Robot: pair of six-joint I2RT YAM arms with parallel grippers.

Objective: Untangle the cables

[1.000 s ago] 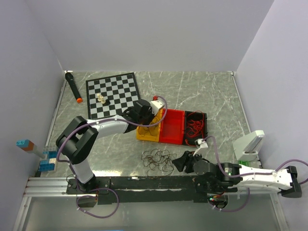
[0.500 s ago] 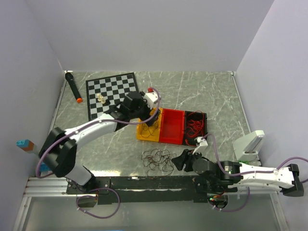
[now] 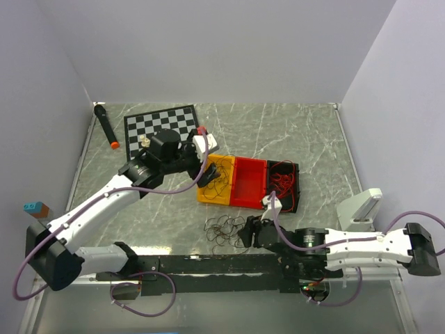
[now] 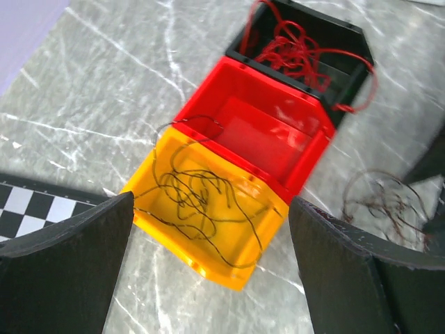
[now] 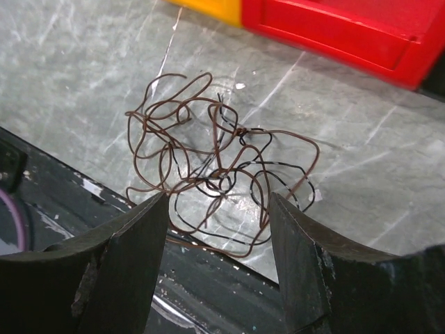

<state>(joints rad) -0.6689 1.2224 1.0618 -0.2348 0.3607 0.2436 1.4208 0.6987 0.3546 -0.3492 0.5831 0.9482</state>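
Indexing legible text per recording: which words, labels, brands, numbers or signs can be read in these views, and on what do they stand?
No text is readable in any view.
The yellow bin, red bin, black bin and chessboard show no lettering.
The black marker is too small to tell.

Place: robot test lab
Enclosure: plain pale walls box in a marble-look desk
Rig: two arms bolted to a rail
Props: chessboard and coloured bins near the left gripper
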